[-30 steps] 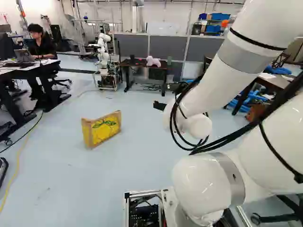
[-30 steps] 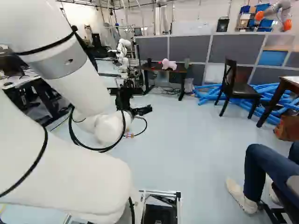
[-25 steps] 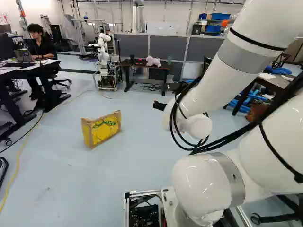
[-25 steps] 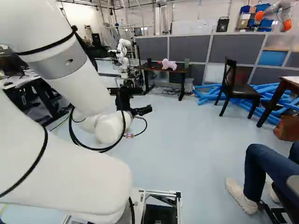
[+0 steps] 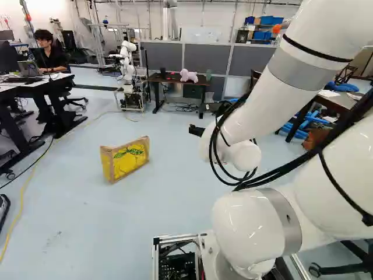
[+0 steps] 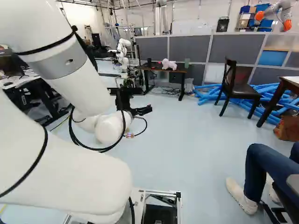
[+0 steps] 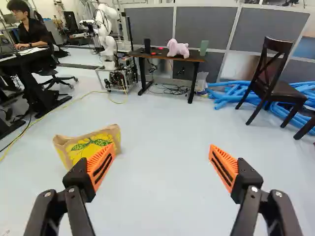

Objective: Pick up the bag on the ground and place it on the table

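Note:
The gripper hangs well above the floor in the right base view. In the wrist view the gripper stands wide open, nothing between its orange pads. A yellow and brown paper bag stands on the floor left of the arm in the left base view. The wrist view shows the same bag on the floor beyond one finger, which overlaps its lower part. A dark table by the grey partition bears a pink plush toy, a green cup and a black object.
Another robot stands beside the dark table. A dark chair and blue tubes lie to its other side. A person's leg and foot are close at the right of the right base view. A yellow cable crosses the floor near the bag.

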### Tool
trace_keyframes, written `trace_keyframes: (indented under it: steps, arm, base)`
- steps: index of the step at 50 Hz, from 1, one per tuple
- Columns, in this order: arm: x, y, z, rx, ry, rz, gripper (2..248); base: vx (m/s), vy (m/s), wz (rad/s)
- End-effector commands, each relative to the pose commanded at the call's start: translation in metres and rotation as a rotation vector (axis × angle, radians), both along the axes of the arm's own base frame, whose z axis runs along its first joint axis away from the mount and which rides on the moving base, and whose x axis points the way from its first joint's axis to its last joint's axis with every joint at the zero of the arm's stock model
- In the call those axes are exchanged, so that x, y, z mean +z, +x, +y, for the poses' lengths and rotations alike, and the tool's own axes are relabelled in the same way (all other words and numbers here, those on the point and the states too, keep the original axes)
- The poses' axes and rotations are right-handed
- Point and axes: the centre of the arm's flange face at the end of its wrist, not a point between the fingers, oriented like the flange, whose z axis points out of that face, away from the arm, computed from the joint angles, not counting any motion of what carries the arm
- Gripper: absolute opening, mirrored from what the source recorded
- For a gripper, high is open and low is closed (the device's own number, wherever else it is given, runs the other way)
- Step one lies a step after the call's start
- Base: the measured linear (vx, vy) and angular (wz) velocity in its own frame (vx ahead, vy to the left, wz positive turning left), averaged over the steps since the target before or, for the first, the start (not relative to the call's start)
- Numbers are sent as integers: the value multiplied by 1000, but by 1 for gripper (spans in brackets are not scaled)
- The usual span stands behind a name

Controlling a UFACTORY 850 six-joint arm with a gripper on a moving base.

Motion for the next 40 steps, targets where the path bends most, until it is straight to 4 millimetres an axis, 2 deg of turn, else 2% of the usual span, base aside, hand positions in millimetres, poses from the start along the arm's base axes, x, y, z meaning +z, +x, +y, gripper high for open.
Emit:
trace_keyframes:
  steps: [40]
  arm:
    - [0, 0, 0, 0, 0, 0, 247]
  base:
    - [19, -1, -1]
